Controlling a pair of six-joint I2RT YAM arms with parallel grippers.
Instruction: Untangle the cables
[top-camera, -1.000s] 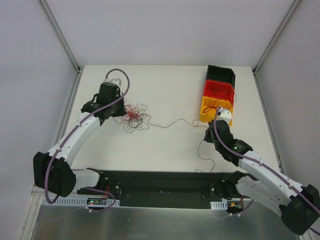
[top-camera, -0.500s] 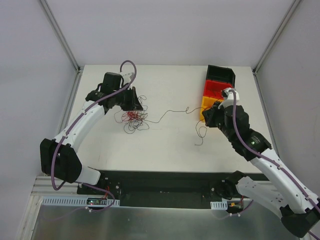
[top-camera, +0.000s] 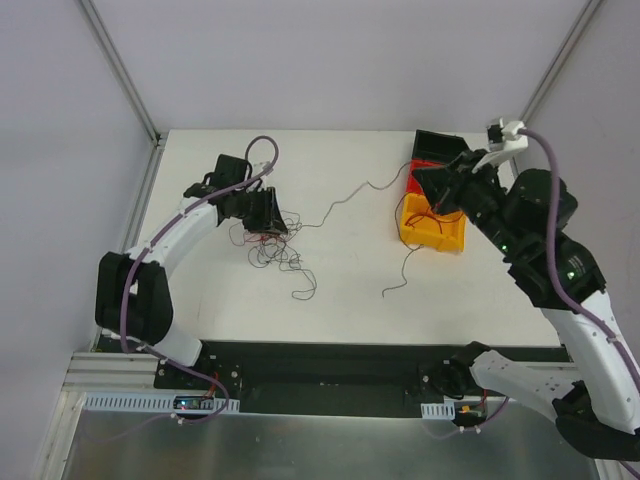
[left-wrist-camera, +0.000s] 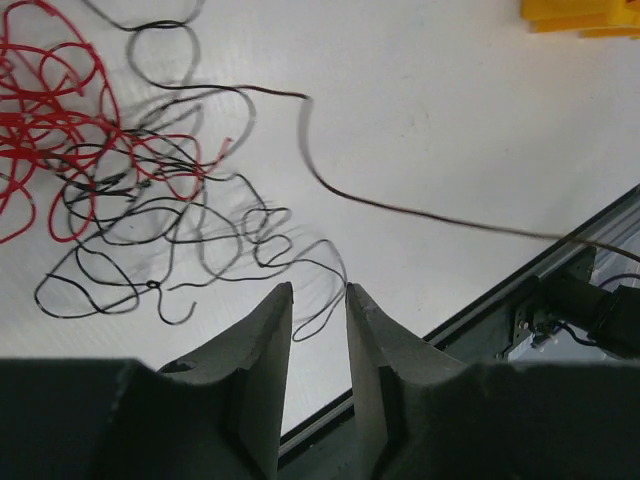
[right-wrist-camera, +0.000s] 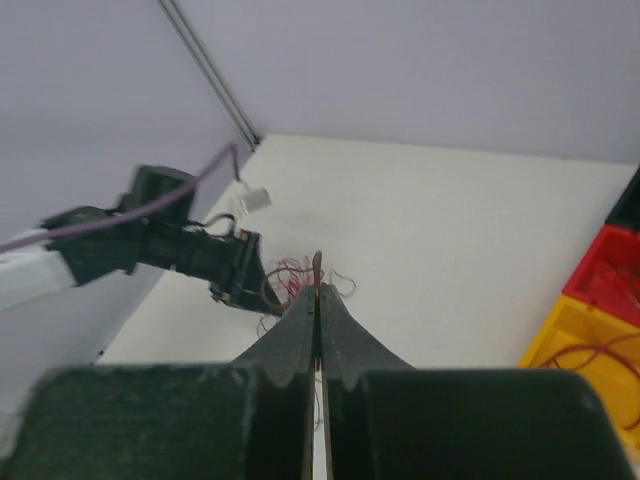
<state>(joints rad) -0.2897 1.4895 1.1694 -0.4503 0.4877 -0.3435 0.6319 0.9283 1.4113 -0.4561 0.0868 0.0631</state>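
A wire (left-wrist-camera: 420, 211) is pinched high in the right gripper (right-wrist-camera: 317, 288), likely to free it from the tangle (left-wrist-camera: 100, 150); the left gripper (left-wrist-camera: 320, 293) is narrowly spread.

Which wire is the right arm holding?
On the white table, find the red-and-black tangle at the left. One black wire leaves it and runs across the middle to the right pincer; the others lie curled, this one is stretched long.

The tangle (top-camera: 265, 238) lies on the left half of the desk (top-camera: 340, 300), just beside the left fingers (left-wrist-camera: 262, 380), and a long strand (top-camera: 335, 205) runs from it rightward to the right fingers (right-wrist-camera: 295, 330), above the bins (top-camera: 432, 232) on the desk's right side.
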